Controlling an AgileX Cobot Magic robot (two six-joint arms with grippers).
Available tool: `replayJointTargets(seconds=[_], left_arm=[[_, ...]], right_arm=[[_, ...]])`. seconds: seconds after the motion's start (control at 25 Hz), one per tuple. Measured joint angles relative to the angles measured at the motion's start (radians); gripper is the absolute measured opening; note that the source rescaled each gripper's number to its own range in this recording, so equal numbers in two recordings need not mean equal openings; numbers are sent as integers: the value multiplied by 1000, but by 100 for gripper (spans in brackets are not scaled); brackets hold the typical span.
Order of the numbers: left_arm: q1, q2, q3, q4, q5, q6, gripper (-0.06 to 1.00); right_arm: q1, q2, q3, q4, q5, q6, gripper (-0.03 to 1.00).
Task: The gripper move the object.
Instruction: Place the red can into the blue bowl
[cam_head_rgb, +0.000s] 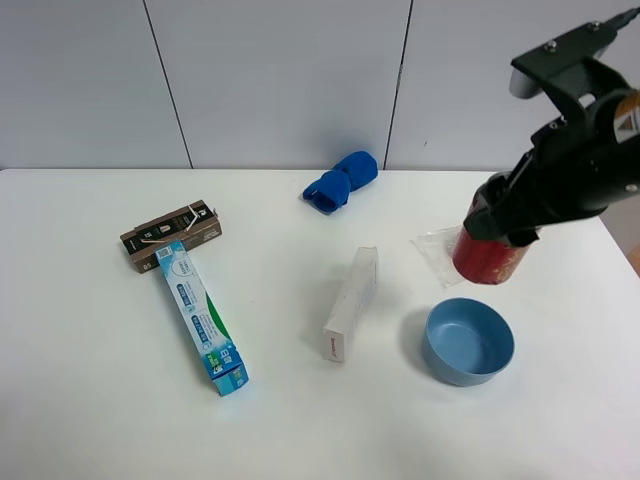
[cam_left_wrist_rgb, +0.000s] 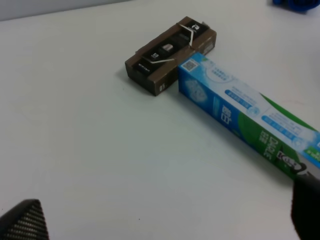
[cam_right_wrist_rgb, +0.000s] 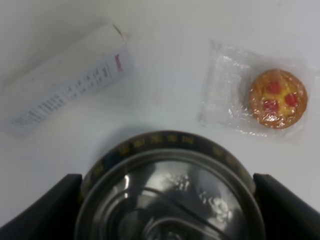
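Three boxes (cam_head_rgb: 170, 237) (cam_head_rgb: 203, 318) (cam_head_rgb: 350, 303), one can (cam_head_rgb: 487, 262), one bowl (cam_head_rgb: 440, 362)

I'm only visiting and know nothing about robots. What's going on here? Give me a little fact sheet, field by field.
Right hand: shut on the red can, a finger on either side
Left hand: open, holding nothing
Can lifted or resting: lifted
Near the can: blue bowl, empty; wrapped tart
Centre: white box, blue cloth
Left side: toothpaste box touching a brown box
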Motion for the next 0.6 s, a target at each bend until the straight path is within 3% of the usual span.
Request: replayJointTargets(seconds=[0.32,0.6], left_arm=[[0,0,0,0,0,0,100],[0,0,0,0,0,0,100]], right_arm=[[0,-104,278,22,-197,19,0],[0,-79,363,20,-336,63,0]])
